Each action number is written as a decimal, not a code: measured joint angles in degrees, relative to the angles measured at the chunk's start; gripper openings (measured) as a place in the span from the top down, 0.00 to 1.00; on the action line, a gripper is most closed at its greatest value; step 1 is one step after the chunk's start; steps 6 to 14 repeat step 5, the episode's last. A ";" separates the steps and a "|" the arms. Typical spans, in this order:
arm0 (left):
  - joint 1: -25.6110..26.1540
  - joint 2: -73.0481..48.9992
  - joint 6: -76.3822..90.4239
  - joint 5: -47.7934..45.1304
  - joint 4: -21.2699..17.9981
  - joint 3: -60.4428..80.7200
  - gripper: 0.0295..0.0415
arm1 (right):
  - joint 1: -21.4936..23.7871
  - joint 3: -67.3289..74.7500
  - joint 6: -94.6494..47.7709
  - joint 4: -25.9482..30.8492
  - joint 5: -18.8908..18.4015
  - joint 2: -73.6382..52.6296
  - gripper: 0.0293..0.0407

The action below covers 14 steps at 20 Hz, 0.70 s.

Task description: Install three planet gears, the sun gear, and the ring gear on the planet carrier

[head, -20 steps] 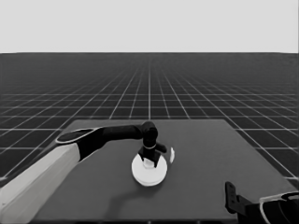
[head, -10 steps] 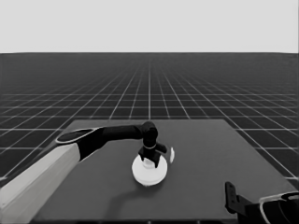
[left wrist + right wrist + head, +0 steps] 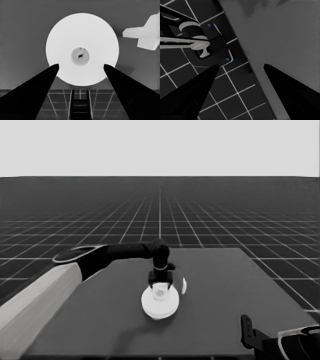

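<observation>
The ring gear, the larger round part, lies flat at the middle of the table. In the left wrist view the larger round part shows a raised centre with a small dark hole. My left gripper hangs straight above it, open, and the left gripper has its fingers apart over the disc's rim, holding nothing. The planet gears and the planet carrier are hidden or out of view. My right gripper waits open at the table's near right corner.
A thin white piece lies on the table just right of the disc; the thin white piece is apart from it. The right wrist view shows the table's edge, the floor grid and dark machinery.
The left arm's wrist has risen slightly above the larger round part. The disc and the thin white piece have not moved.
</observation>
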 joint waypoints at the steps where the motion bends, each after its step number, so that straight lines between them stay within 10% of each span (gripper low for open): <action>1: -4.99 -15.29 27.62 -19.96 3.81 25.37 0.05 | 18.35 -9.95 27.59 20.17 -22.07 16.36 0.10; 2: -10.50 -38.13 55.19 -32.21 6.09 44.72 0.01 | 26.28 -27.99 44.88 30.13 -23.81 35.75 0.12; 5: -16.52 -68.06 90.20 -46.03 8.69 66.57 0.23 | 27.40 -60.41 48.03 34.99 -21.18 52.84 0.19; 14: -16.52 -68.06 90.20 -46.03 8.69 66.57 0.23 | 27.40 -60.41 48.03 34.99 -21.18 52.84 0.19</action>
